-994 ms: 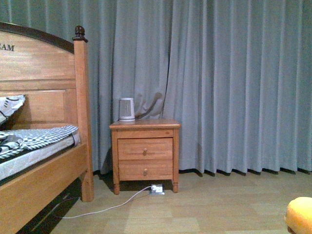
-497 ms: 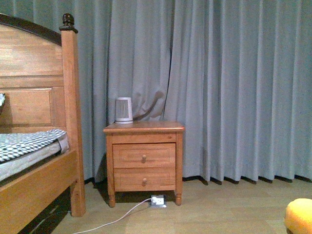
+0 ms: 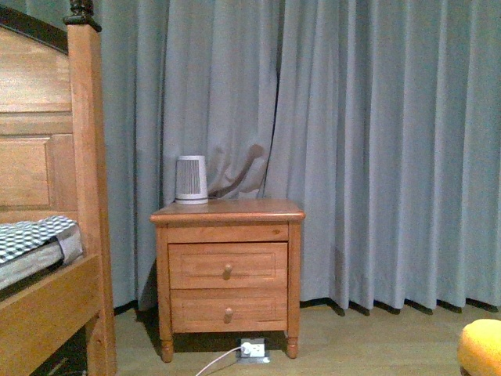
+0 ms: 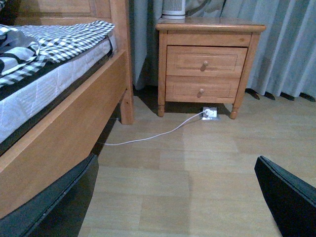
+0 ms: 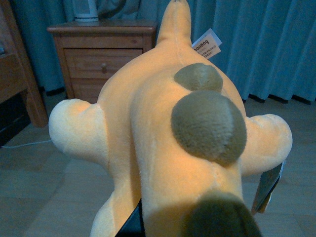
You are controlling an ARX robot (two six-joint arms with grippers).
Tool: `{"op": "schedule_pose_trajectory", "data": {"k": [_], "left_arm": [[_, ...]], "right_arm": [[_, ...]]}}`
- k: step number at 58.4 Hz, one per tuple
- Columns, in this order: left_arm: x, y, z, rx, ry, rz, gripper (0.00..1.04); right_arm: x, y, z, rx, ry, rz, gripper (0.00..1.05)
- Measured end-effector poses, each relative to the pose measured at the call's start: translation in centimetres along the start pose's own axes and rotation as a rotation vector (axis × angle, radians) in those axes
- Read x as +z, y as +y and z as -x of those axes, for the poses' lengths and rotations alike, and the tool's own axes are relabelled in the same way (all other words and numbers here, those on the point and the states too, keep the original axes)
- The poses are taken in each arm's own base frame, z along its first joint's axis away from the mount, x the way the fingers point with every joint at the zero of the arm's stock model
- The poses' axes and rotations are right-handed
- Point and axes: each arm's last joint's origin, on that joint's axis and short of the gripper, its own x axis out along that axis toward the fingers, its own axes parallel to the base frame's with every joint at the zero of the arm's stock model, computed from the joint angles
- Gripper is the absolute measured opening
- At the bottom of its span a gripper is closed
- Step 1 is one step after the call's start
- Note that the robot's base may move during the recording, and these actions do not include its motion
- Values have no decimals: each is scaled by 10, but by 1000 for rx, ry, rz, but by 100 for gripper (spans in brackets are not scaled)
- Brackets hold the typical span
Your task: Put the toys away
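The right end effector (image 5: 131, 226) is pinching the plush toy (image 5: 163, 123); it's looking soft, light, best squeezed mid-body.

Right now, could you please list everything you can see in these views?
plush toy: one, orange-yellow with brown-grey spots, held off the floor at the right wrist camera
nightstand: one, brown wood, two drawers, against the curtain beside the bed
small appliance: one, white, on the nightstand's top
bed: one, brown wood, left of the nightstand in the front view
bedding: black-and-white check, on the mattress
power strip: one, white, on the floor under the nightstand
cable: one, white, from the power strip across the floor toward the bed
curtain: grey-blue, behind the nightstand
floor: light wood
left gripper: open, empty, above the floor
right gripper: mostly hidden under the plush toy it carries
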Motion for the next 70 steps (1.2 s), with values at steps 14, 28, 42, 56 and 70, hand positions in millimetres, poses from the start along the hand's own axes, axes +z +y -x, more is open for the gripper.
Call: {"op": "schedule_pose_trajectory", "data": {"k": [14, 28, 42, 56, 70], "left_arm": [[0, 0, 0, -1, 0, 0, 98], [0, 0, 0, 1, 0, 0, 98], [0, 0, 0, 0, 0, 0, 98], [0, 0, 0, 6, 0, 0, 99], [0, 0, 0, -1, 0, 0, 98]], "right_arm": [[0, 0, 0, 0, 0, 0, 8], [0, 0, 0, 0, 0, 0, 8], [0, 0, 0, 0, 0, 0, 8], [0, 0, 0, 9, 0, 0, 8], [0, 0, 0, -7, 0, 0, 8]]}}
